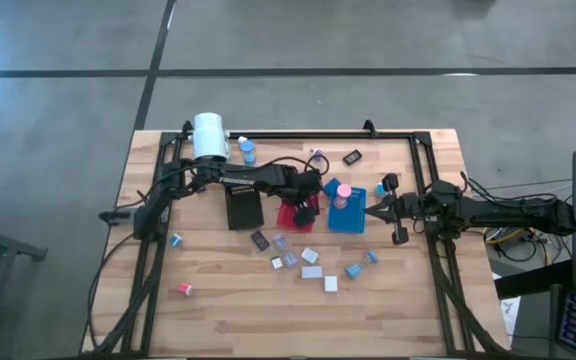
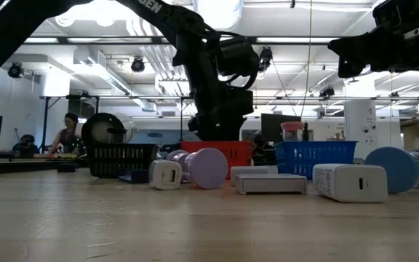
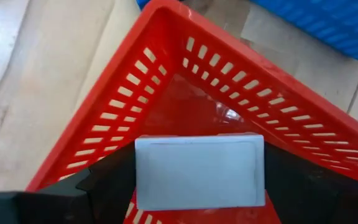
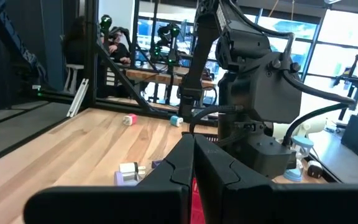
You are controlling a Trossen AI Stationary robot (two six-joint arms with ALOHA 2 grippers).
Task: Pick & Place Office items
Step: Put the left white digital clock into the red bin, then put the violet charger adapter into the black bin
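Wooden table (image 1: 218, 310) strewn with office items (image 1: 311, 256), workshop behind.

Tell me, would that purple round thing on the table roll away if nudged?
Probably. The purple disc stands on its edge, so a nudge could roll or topple it. It looks like light plastic, likely easy to shift.

I see even, bright overhead light; ceiling lamps (image 2: 108, 76) glare in my low view, silhouetting the arms, and the near table (image 2: 195, 225) blurs.
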